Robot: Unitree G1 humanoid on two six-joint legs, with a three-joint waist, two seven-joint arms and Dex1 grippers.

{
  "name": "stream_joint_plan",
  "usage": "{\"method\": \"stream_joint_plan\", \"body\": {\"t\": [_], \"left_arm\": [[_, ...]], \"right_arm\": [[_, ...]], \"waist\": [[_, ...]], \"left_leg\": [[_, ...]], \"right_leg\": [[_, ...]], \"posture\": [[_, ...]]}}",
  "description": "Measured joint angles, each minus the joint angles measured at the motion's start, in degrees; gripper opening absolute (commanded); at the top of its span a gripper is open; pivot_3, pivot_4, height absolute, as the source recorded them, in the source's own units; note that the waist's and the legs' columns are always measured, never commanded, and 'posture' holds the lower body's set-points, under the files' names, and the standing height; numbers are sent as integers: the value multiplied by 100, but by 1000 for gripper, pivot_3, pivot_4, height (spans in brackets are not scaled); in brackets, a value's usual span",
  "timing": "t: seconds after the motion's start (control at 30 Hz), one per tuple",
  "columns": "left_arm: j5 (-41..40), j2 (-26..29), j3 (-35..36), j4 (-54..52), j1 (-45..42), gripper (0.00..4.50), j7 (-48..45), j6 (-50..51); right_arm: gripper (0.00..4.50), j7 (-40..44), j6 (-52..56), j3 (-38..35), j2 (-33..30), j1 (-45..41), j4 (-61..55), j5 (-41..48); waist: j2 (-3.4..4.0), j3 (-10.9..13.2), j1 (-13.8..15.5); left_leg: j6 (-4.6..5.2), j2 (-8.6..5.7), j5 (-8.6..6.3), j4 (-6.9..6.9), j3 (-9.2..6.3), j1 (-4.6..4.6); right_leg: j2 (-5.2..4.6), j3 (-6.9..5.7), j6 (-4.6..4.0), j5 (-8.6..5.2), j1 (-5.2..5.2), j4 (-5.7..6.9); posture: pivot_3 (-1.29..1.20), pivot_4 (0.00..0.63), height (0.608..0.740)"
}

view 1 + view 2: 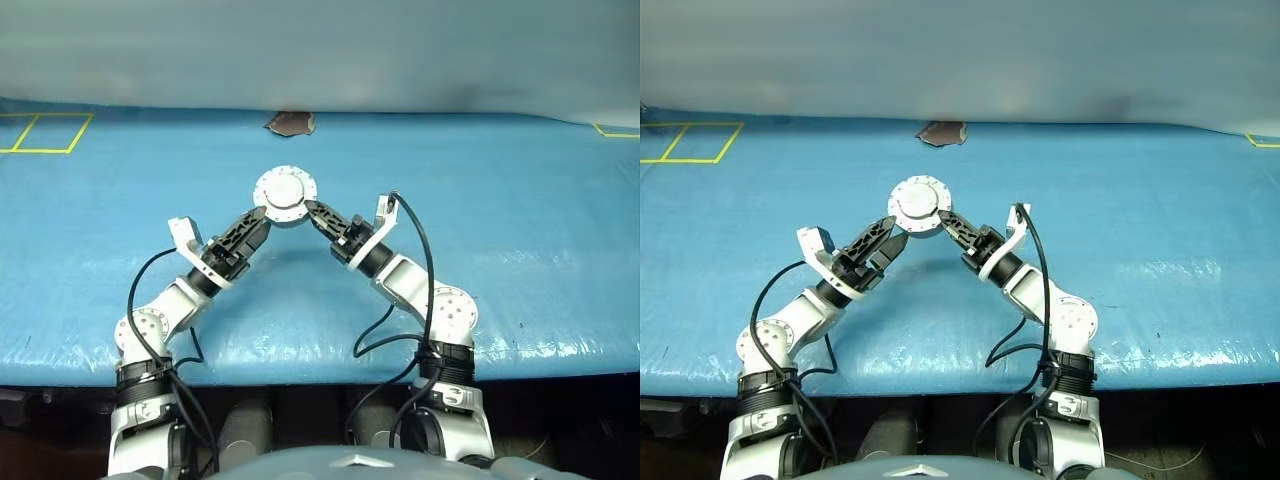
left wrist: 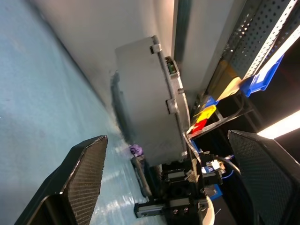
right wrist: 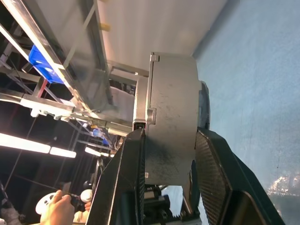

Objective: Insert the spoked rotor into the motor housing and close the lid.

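The motor housing (image 1: 285, 190) is a short round silver-grey can held above the blue table. Its lid (image 1: 918, 202), a disc with a notched rim, lies flat against the can and faces the head camera. My right gripper (image 1: 312, 208) is shut on the can from its right side; in the right wrist view its fingers (image 3: 136, 159) clamp the housing (image 3: 171, 103) across its thickness. My left gripper (image 1: 256, 217) sits just at the can's left edge, open. In the left wrist view the housing (image 2: 145, 103) stands ahead of its widely spread fingers (image 2: 89, 164). The spoked rotor is hidden.
The table carries a blue cover (image 1: 520, 230) with yellow tape marks (image 1: 45, 132) at the far left. A brown patch (image 1: 290, 123) lies at the far edge behind the housing. A person's hand (image 3: 54, 208) and shelving with blue bins (image 3: 40, 61) show beyond the table.
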Motion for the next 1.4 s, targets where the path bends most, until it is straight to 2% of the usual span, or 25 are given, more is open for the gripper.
{"method": "stream_joint_plan", "body": {"t": [0.13, 0.53, 0.8, 0.97, 1.4], "left_arm": [[-103, -86, 63, 140, -101, 4478, 104, -21], [528, -238, -172, 278, -290, 4478, 64, -419], [600, -129, -189, 276, -299, 2010, -15, -450], [377, -72, -160, 302, -303, 2010, -19, -309], [385, -68, -161, 326, -302, 2010, -22, -309]], "right_arm": [[1154, 4, -13, 134, -67, 105, -171, -34], [1154, 57, -17, 386, -238, 403, -329, -109], [1154, 263, -25, 402, -253, 427, -473, -108], [1154, 381, -20, 403, -263, 443, -501, -109], [1154, 410, -19, 403, -264, 444, -500, -165]], "waist": [[0, 0, 8], [-1, 0, 21], [-1, 0, 16], [-1, 0, 16], [-1, 0, 17]], "left_leg": [[0, -2, 0, 0, 0, 0], [0, -2, 0, 2, 1, -1], [0, -2, 0, 2, 1, -2], [0, -2, 0, 6, 1, 0], [0, -2, 0, 8, 1, 0]], "right_leg": [[0, 2, 1, 1, 1, -2], [1, 4, 0, 1, 2, -2], [1, 4, 0, 2, 2, -3], [2, 4, 1, 2, 3, -1], [2, 5, 1, 3, 4, -1]], "posture": [[0, 150, 740], [0, 150, 740], [0, 150, 740], [0, 150, 740], [0, 150, 740]]}}
